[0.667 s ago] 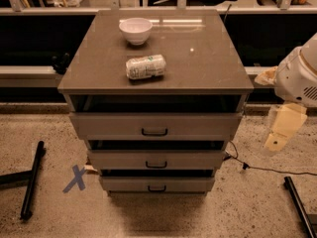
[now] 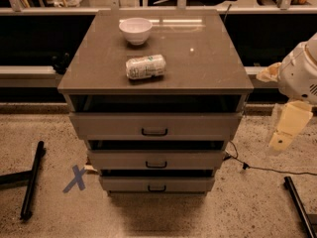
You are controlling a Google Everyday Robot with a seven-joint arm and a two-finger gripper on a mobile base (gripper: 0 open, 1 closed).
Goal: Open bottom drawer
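Observation:
The bottom drawer (image 2: 156,184) is the lowest of three grey-taupe fronts on the cabinet (image 2: 99,68), with a small black centre handle (image 2: 157,188). A dark gap shows above its front. The middle drawer (image 2: 156,159) and the top drawer (image 2: 154,126) sit above it, each with a like handle. My gripper (image 2: 285,133) hangs cream-coloured from the white arm (image 2: 299,76) at the right edge. It is right of the cabinet, higher than the cabinet top, and apart from all of them.
A white bowl (image 2: 135,29) and a can lying on its side (image 2: 145,66) sit on the cabinet top. A black cable (image 2: 262,170) runs on the speckled floor at the right. Black bars lie at left (image 2: 32,180) and right (image 2: 298,202). A blue tape X (image 2: 75,178) marks the floor.

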